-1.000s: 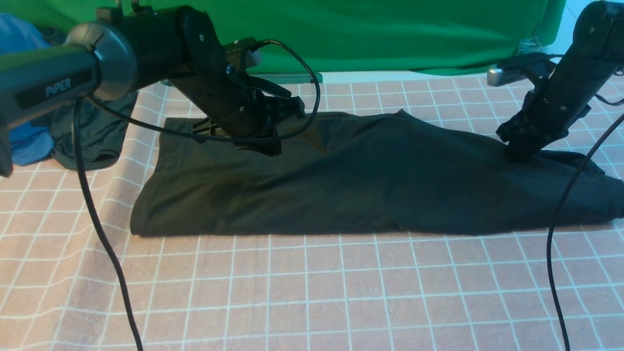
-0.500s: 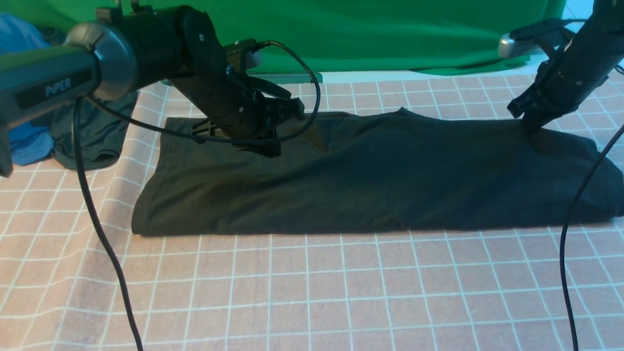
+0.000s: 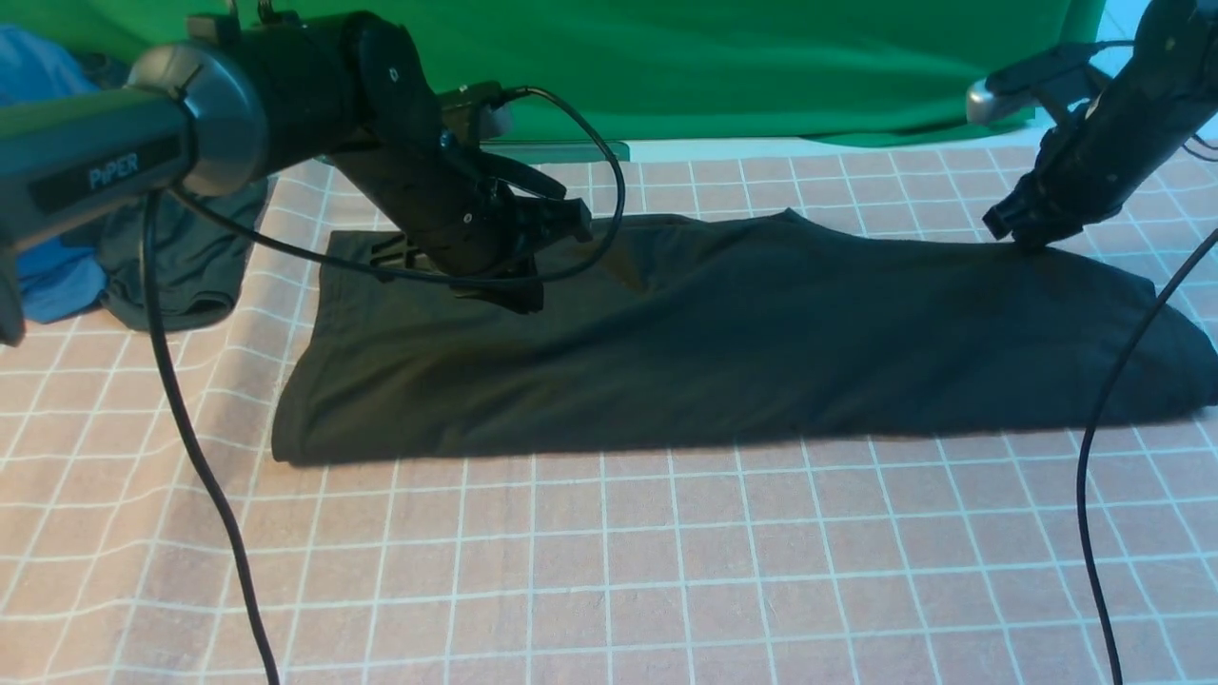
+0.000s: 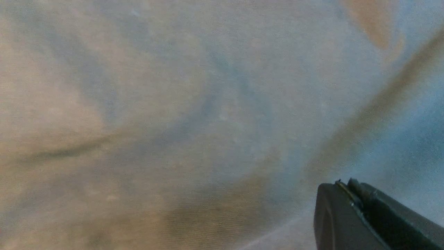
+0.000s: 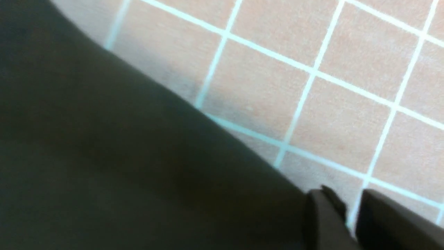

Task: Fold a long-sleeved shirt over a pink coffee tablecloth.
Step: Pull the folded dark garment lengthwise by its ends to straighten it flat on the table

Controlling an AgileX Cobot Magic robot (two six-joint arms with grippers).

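Black shirt (image 3: pixel 666 352) on pink tablecloth (image 3: pixel 647 561), left gripper (image 4: pixel 347 184) together, right gripper (image 5: pixel 347 196) slightly apart

At the front view's right edge, the black shirt (image 3: pixel 856 342) is cut off; the right gripper's fingertips (image 5: pixel 340 211) are blurred.

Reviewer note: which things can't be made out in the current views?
- Right end of the black shirt: cut off by the front view's edge.
- Shirt's chest print and collar: not visible in any view; the upward-facing cloth shows neither.
- Right gripper's fingertips: blurred in the right wrist view.
- Bunched blue cloth: partly behind the left arm, cut by the front view's edge.
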